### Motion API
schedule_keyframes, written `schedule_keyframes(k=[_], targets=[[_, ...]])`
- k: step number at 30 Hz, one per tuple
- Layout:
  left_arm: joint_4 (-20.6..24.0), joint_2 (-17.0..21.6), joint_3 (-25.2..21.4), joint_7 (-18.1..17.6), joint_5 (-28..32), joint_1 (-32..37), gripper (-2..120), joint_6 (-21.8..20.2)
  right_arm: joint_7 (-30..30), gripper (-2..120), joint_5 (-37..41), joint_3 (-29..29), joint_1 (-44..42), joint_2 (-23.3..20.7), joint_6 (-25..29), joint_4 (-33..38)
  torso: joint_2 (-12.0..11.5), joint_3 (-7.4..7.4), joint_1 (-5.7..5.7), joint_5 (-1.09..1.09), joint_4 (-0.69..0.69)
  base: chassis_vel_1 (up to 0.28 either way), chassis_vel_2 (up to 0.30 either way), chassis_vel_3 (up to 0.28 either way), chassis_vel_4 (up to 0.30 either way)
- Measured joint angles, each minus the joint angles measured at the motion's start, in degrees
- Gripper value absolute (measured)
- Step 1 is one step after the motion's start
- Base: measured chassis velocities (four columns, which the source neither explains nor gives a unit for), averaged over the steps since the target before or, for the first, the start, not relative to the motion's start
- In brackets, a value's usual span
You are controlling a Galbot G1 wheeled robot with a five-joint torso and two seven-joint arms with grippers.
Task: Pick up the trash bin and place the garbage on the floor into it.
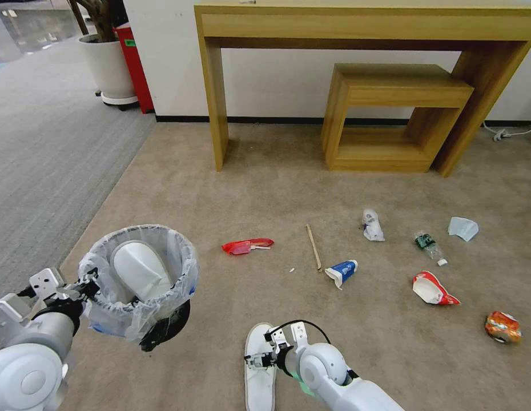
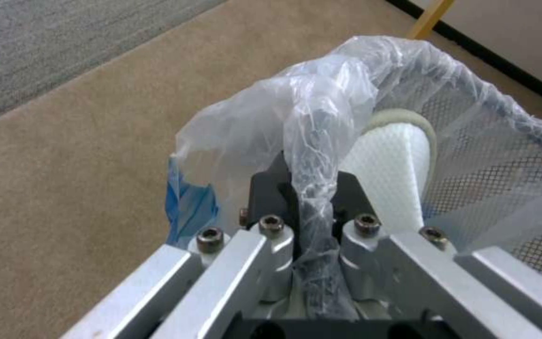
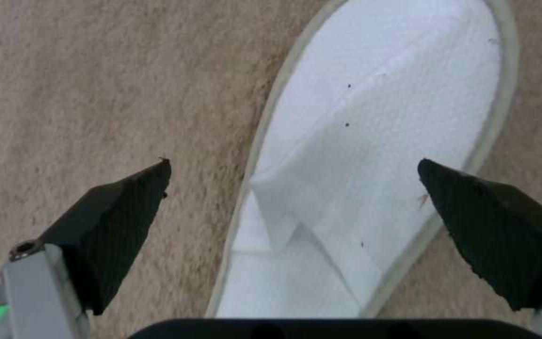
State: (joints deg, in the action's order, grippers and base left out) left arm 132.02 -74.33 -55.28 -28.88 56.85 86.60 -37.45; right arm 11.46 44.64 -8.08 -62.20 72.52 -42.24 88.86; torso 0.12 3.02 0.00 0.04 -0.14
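Note:
My left gripper (image 1: 89,285) is shut on the near rim of the trash bin (image 1: 163,328), holding it tilted above the floor (image 1: 277,188). In the left wrist view the gripper (image 2: 312,188) pinches the rim and the bag of the bin (image 2: 503,165). One white slipper (image 1: 137,267) (image 2: 390,174) stands inside. My right gripper (image 1: 257,359) (image 3: 293,162) hangs open over the second slipper (image 1: 258,377) (image 3: 378,117), a finger on each side. More garbage lies beyond: red wrapper (image 1: 247,246), wooden stick (image 1: 313,246), blue-white cup (image 1: 341,272), white bag (image 1: 372,224), bottle (image 1: 430,246), mask (image 1: 463,228), red-white cup (image 1: 432,289), orange can (image 1: 502,327).
A wooden desk (image 1: 362,23) with a smaller nested table (image 1: 391,114) stands against the far wall. A white plant pot (image 1: 108,68) and a red box (image 1: 134,63) stand at the far left beside grey ribbed carpet (image 1: 48,142). A cable (image 1: 508,134) lies at the far right.

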Motion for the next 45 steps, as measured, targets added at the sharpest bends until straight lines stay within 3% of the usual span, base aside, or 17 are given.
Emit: schedule_keyframes(k=[4, 8, 30, 34, 39, 45], targets=[[-0.2, 0.3, -0.5, 0.0, 0.1, 0.0, 3, 0.0, -0.3, 100, -0.3, -0.1, 0.3, 1.1, 0.0, -1.8, 0.0, 0.00, 0.00, 0.01, 0.00, 0.000, 0.000, 0.000, 0.000], [-0.5, 0.4, -0.7, 0.0, 0.3, 0.0, 3, 0.0, -1.0, 92, -1.6, -0.4, 0.3, 1.8, 0.0, -2.7, 0.0, 0.00, 0.00, 0.00, 0.00, 0.000, 0.000, 0.000, 0.000], [-1.2, 0.1, 0.2, 0.2, 0.0, -0.3, 3, 0.2, -2.4, 9, -4.4, 0.8, -0.1, 1.8, 2.2, -4.5, 0.0, 0.00, 0.00, 0.01, 0.00, 0.000, 0.000, 0.000, 0.000], [-1.1, 0.0, 0.2, 0.2, 0.0, -0.2, 3, 0.2, -2.4, 0, -4.6, 0.9, -0.1, 1.8, 2.8, -4.6, 0.0, 0.00, 0.00, 0.01, 0.00, 0.000, 0.000, 0.000, 0.000], [-1.1, 0.1, 0.1, 0.2, 0.0, -0.2, 3, 0.3, -2.3, 0, -5.4, 1.1, -0.4, 1.6, 3.8, -4.1, 0.0, 0.00, 0.00, 0.01, 0.00, 0.000, 0.000, 0.000, 0.000], [-1.4, 0.0, 0.3, 0.3, 0.0, -0.2, 3, 0.3, -3.2, 0, -6.2, 3.7, -1.8, 0.0, 10.3, 3.0, 0.0, 0.00, 0.00, 0.03, 0.01, 0.000, 0.000, 0.000, 0.000]])
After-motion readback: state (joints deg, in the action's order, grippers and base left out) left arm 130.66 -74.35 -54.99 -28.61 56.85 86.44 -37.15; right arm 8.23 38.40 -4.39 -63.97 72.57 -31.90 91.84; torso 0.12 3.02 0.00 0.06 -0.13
